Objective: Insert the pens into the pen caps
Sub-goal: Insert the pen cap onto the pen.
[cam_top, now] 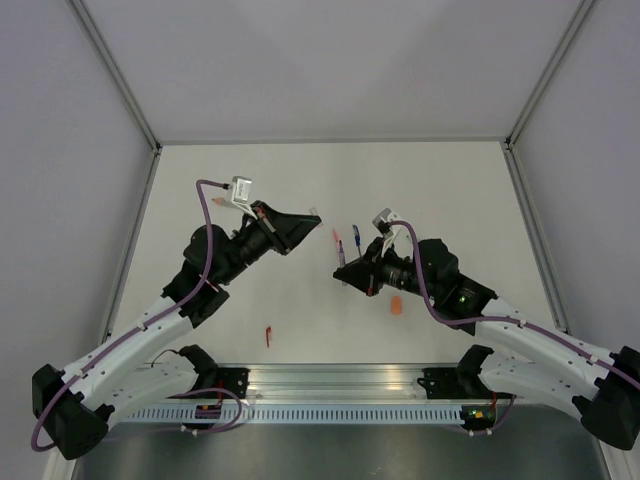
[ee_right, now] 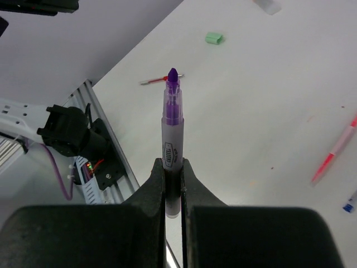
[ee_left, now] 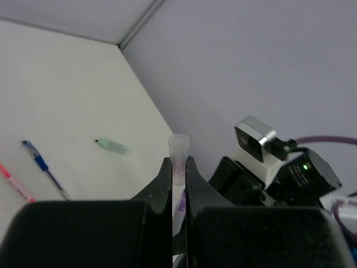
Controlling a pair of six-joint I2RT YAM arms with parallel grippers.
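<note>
Pinching a clear pen cap point(ee_left: 178, 152) upright between the left fingers point(ee_left: 162, 192), open end up, clear of the white tabletop point(ee_left: 67, 100). Clamped in the right fingers point(ee_right: 153, 192), a purple pen point(ee_right: 172, 125), bare tip pointing up, likewise held above the tabletop. Facing each other across the middle, near but apart. Lying loose on the tabletop: a blue pen point(ee_left: 46, 169) beside a red-and-pale pen point(ee_left: 17, 183), a mint green pen point(ee_left: 114, 147) a little off from them, an orange cap point(cam_top: 396, 305) just beside the right arm point(cam_top: 470, 300), and a second red pen point(cam_top: 268, 336) near the rail point(cam_top: 340, 385).
</note>
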